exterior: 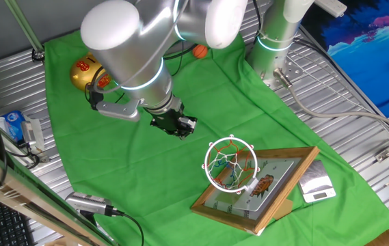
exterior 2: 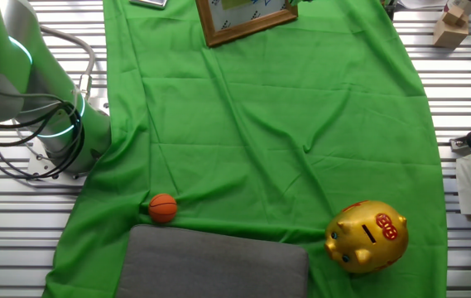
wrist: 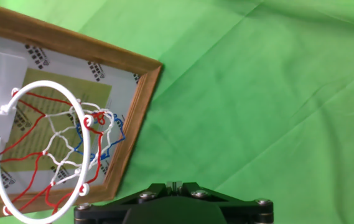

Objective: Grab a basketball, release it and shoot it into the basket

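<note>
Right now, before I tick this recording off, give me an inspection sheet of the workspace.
Surface: green cloth, wrinkled, over a slatted metal table.
Job's things: basketball lies free on the cloth; basket on its wood-framed backboard, nothing in the net.
Clutter: gold piggy bank, grey pad.
Gripper: gripper hovers near the basket, far from the ball; jaws unclear.
Cables: black cables by the arm base.
Surroundings: small carton, blue sheet.

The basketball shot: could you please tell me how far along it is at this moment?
Nothing looks done yet. The ball lies on the green cloth, untouched and far from the hoop. The gripper hangs over the cloth near the hoop, holding no ball as far as the views show; its fingers are hard to make out. Left: go to the ball, grab it, carry it over and release it into the hoop.
</note>
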Controlling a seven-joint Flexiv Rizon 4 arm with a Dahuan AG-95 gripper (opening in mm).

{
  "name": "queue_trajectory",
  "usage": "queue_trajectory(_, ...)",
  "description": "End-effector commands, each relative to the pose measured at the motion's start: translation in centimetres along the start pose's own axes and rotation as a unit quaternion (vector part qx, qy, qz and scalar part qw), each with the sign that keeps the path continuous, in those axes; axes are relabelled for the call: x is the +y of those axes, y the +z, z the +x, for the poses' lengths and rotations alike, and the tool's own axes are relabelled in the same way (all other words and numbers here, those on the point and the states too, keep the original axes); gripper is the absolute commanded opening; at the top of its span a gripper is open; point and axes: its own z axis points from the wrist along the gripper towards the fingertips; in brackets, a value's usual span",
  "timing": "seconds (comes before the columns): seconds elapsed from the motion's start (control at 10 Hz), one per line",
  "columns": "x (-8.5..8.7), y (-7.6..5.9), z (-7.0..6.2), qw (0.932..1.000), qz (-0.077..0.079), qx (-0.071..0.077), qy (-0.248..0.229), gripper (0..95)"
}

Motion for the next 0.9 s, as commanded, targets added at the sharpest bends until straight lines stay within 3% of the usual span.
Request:
queue_trajectory(0.1, 0.0, 0.0, 0.1, 1.0000, 0.001, 0.001, -0.004, 0.0)
queue_trajectory(0.3, 0.0, 0.0, 0.1, 0.9999, 0.005, 0.007, -0.008, 0.0)
queue_trajectory(0.6, -0.9, 0.2, 0.5, 0.9998, 0.006, 0.004, -0.017, 0.0)
queue_trajectory(0.7, -2.7, 0.3, 1.3, 0.9995, 0.001, -0.002, -0.031, 0.0)
queue_trajectory(0.8, -3.3, 0.4, 1.5, 0.9993, 0.000, -0.003, -0.036, 0.0)
queue_trajectory(0.9, -5.7, 0.6, 2.3, 0.9983, 0.001, -0.001, -0.058, 0.0)
